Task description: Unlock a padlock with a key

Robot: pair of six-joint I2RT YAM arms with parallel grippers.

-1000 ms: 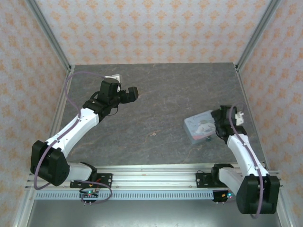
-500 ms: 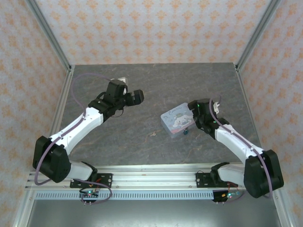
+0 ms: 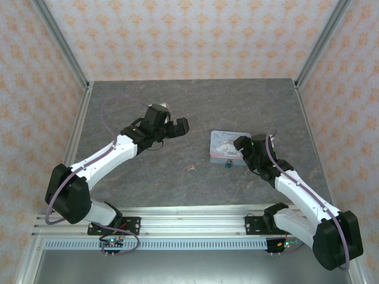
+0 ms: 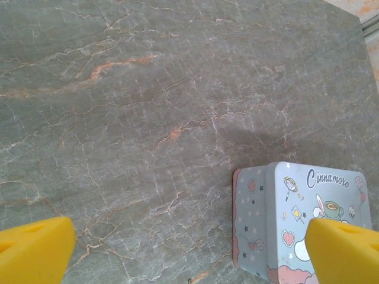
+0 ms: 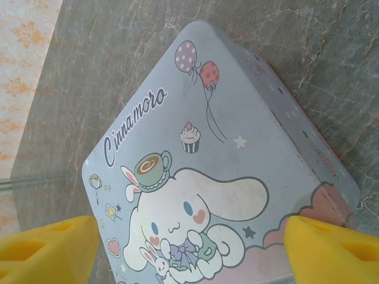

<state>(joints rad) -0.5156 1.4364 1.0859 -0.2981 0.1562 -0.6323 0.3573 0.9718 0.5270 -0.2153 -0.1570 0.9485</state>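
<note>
Right wrist: right gripper [image 5: 189,251] hovers open over the tin [image 5: 207,148], not holding it; left gripper [image 3: 177,126] hangs wide open, empty. At the tin's near edge hangs the padlock [image 3: 229,164], from the clasp; swinging the tin moves it along

The grey, stone-patterned surface [image 3: 195,106] is veined with paler and rust-coloured lines. A pale-blue rounded rectangular tin [image 3: 227,142] with a cartoon-printed lid lies flat on it, right of centre, lid facing up. From the clasp at the tin's near edge hangs a tiny dark metallic padlock [image 3: 228,164] with a blue part. A small pale scrap [image 3: 190,168] lies left of the padlock, apart from it, near the middle of the surface.
</note>
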